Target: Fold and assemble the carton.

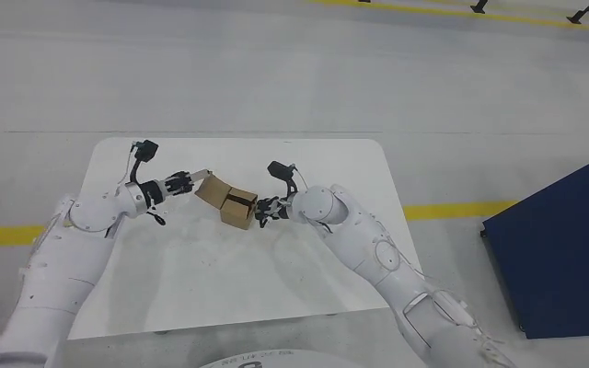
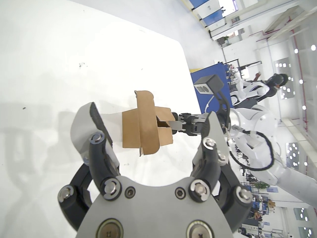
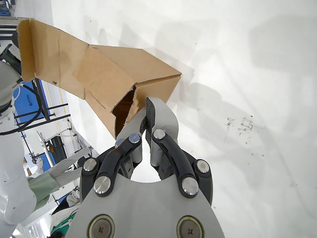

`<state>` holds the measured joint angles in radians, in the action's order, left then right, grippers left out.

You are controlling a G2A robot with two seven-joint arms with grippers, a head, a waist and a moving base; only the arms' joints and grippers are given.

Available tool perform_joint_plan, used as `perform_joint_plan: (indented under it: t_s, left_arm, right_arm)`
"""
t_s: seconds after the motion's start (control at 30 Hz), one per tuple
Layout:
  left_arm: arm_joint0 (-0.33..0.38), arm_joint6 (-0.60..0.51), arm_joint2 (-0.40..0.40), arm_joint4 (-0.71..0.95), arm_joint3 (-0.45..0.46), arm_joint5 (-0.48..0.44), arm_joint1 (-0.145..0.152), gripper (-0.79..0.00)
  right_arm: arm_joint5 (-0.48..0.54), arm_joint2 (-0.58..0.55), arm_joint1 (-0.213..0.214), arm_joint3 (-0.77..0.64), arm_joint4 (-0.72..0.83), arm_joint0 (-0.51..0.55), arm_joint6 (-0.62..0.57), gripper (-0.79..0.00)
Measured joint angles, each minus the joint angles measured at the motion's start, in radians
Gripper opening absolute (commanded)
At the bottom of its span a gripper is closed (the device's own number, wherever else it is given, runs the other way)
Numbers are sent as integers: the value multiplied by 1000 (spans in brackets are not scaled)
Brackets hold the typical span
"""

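A small brown carton (image 1: 227, 200) lies on its side near the middle of the white table (image 1: 304, 276), partly folded, with one long flap sticking out toward my left arm. My right gripper (image 1: 267, 210) is shut on the torn edge of the carton (image 3: 99, 80) at its open end; one of its fingers (image 3: 158, 115) lies outside the wall and the other is tucked inside. In the left wrist view my left gripper (image 2: 152, 111) stands open just short of the carton (image 2: 146, 127), touching nothing. The right gripper (image 2: 179, 125) shows on the carton's far side.
The table's near half and far right corner are bare. A blue panel (image 1: 552, 248) stands on the floor beyond the table's right edge. A yellow line (image 1: 451, 210) runs across the floor.
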<state>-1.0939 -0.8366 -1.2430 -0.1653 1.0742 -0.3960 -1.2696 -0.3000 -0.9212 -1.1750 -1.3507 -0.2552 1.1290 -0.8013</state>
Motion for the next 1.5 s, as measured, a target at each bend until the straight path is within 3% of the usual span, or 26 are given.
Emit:
perform_joint_plan:
  t_s: [0.07, 0.1, 0.13, 0.17, 0.27, 0.3, 0.4, 0.6, 0.67, 0.73, 0.93, 1.13, 1.5]
  left_arm:
    - [15, -32, -2, 51, -28, -7, 0, -18]
    - [26, -38, 1, 57, -44, -1, 0, -86]
    - [41, -36, 9, 47, -65, 12, -1, -182]
    - [52, -30, 17, 34, -81, 23, -3, -382]
    - [83, -12, 45, 9, -133, 51, -9, -723]
    - [93, -15, 51, 10, -151, 62, -10, -785]
    - [129, -30, 76, 7, -208, 100, -17, -785]
    - [173, -48, 122, 8, -266, 59, -30, -785]
    - [181, -41, 134, 0, -271, 28, -33, -699]
    - [183, -26, 141, -10, -272, 3, -34, -674]
    - [180, -18, 151, -16, -265, -45, -32, -665]
    - [172, -36, 149, 13, -257, -61, -28, -505]
    - [173, -52, 155, 38, -252, -61, -25, -603]
  right_arm:
    - [0, 0, 0, 0, -2, 0, -2, -785]
    - [-1, 0, 0, 0, -3, 0, -2, -785]
    - [-1, -1, -1, -1, -3, 0, -2, -785]
    - [0, -1, -1, -1, -3, 1, 0, -785]
    - [4, -7, 0, -7, -3, 8, 5, -785]
    - [6, -10, 1, -9, -3, 11, 6, -785]
    - [15, -18, 4, -16, -3, 19, 4, -785]
    - [21, -24, 7, -24, -11, 25, -13, -785]
    - [21, -25, 7, -28, -13, 28, -12, -785]
    - [22, -27, 7, -31, -14, 32, -11, -785]
    - [23, -31, 9, -38, -20, 38, -15, -785]
    - [21, -32, 9, -41, -24, 40, -16, -785]
    - [20, -38, 10, -49, -27, 49, -15, -785]
